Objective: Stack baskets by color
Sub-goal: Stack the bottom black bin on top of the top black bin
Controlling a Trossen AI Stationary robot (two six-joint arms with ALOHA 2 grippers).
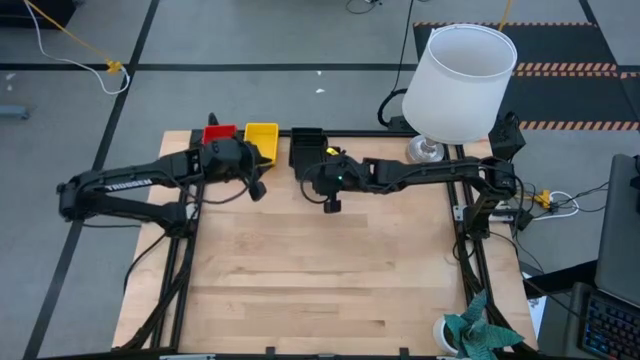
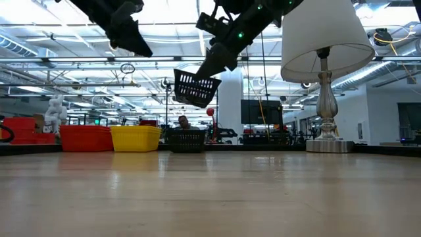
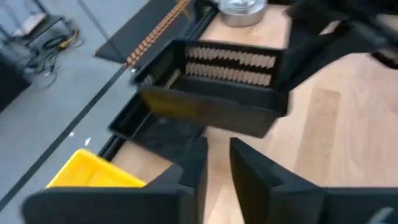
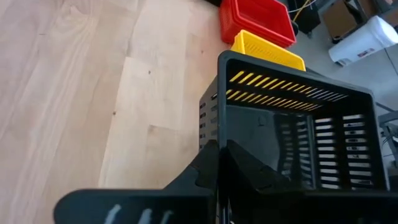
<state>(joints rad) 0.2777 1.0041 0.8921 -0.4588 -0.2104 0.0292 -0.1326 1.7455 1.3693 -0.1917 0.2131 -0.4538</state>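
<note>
My right gripper (image 2: pixel 214 66) is shut on a black basket (image 2: pixel 196 87) and holds it in the air above another black basket (image 2: pixel 186 139). That one stands on its base at the table's far edge, beside a yellow basket (image 2: pixel 136 138) and a red basket (image 2: pixel 85 138). The high view shows the row: red basket (image 1: pixel 218 133), yellow basket (image 1: pixel 262 138), black basket (image 1: pixel 306 145). My left gripper (image 3: pixel 217 165) hovers raised near the yellow basket, slightly open, with nothing between its fingers. My right gripper holds the raised black basket by the rim of one wall (image 4: pixel 219 140), close to a corner. One finger seems to be inside the basket and the other outside. The fingers slant down from the table's right side. The basket hangs tilted below them, clear of the table.
A lamp with a large white shade (image 1: pixel 462 80) stands on its metal foot (image 1: pixel 425 150) at the far right of the table. A teal object (image 1: pixel 480 335) sits at the near right corner. Bare wood (image 1: pixel 320 270) fills the middle and near side.
</note>
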